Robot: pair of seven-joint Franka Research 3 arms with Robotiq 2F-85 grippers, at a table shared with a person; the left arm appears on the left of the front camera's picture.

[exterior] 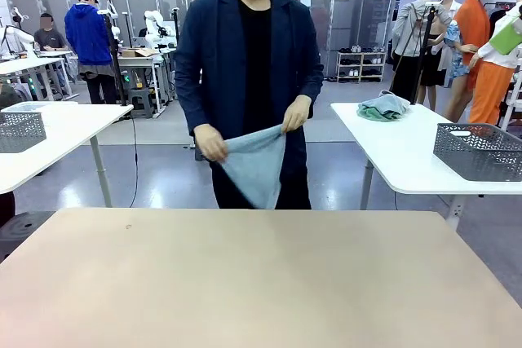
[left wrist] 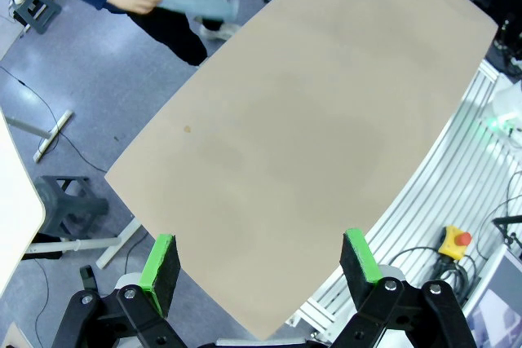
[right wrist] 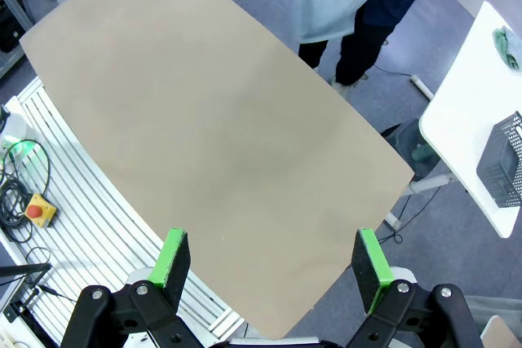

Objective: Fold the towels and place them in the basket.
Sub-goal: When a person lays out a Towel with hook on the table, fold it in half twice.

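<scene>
Far side of table (exterior: 261,283): person (exterior: 249,71) holds blue-grey towel (exterior: 254,165) up at waist height, off the table, lower corner hanging. Over the near edge: left end effector (left wrist: 259,258) spread wide, nothing between pads; right end effector (right wrist: 272,257) the same.

A pale blue-grey towel (exterior: 254,162) shows at centre frame against a person's (exterior: 245,63) navy jacket and black shirt, above a plain beige table (exterior: 261,283). At right, a dark grey basket (exterior: 479,151) with a lattice pattern sits on a white table (exterior: 400,152) near a teal cloth (exterior: 383,107). In the wrist views, the left gripper (left wrist: 258,238) and right gripper (right wrist: 271,235) are black with bright green pads.
</scene>
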